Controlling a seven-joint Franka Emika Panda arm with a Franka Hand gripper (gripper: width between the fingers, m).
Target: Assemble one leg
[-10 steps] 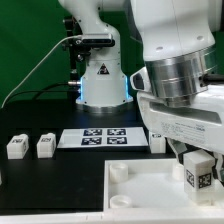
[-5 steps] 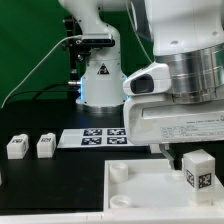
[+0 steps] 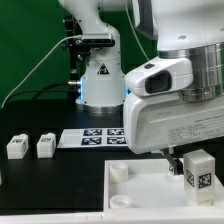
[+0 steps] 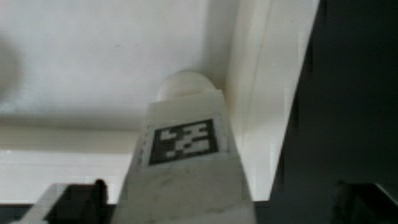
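Standing upright between the gripper's [image 4: 222, 205] parted fingers [image 4: 80, 203], clear of one, the leg [image 3: 198, 172] runs lengthwise along them, tip away from the wrist, showing a square black-and-white marker [image 4: 183, 141]; housing print too blurred to read.

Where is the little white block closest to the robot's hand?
The block stands at the exterior view's lower right, on the big white panel, directly under the hand, between its fingers.
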